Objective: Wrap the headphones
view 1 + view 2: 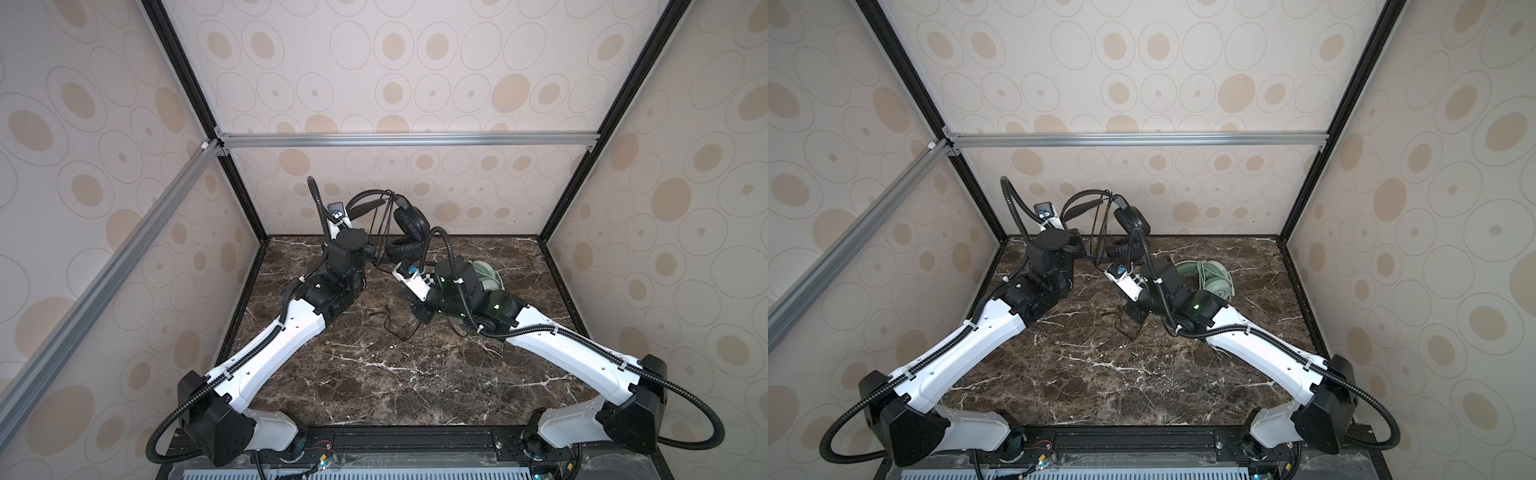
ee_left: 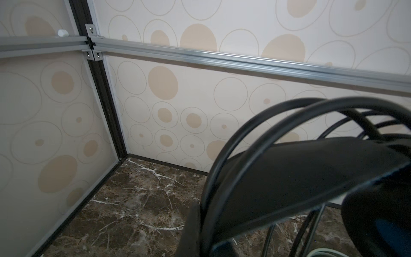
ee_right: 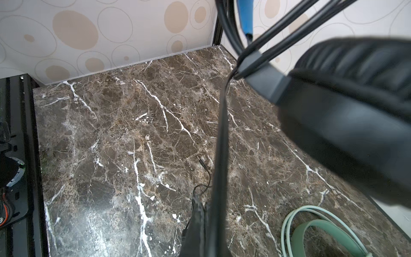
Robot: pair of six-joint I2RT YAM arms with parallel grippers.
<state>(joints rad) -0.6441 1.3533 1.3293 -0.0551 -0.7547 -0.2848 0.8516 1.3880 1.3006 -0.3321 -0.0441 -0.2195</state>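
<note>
Risk: black headset [image 1: 409,222] is held up by back wall, left gripper [image 1: 368,249] pinching its band, right gripper [image 1: 420,312] pinching its cord [image 3: 220,133] near green headset [image 1: 1214,280] on table [image 1: 374,374]; overpulling could yank band free.

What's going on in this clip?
The left gripper is shut on the headband of the black headphones, holding them up near the back wall. Several turns of their thin black cord hang over the headband. The right gripper, low over the marble table, is shut on that cord, whose plug end lies loose. The mint-green headphones lie on the table beside the right arm.
</note>
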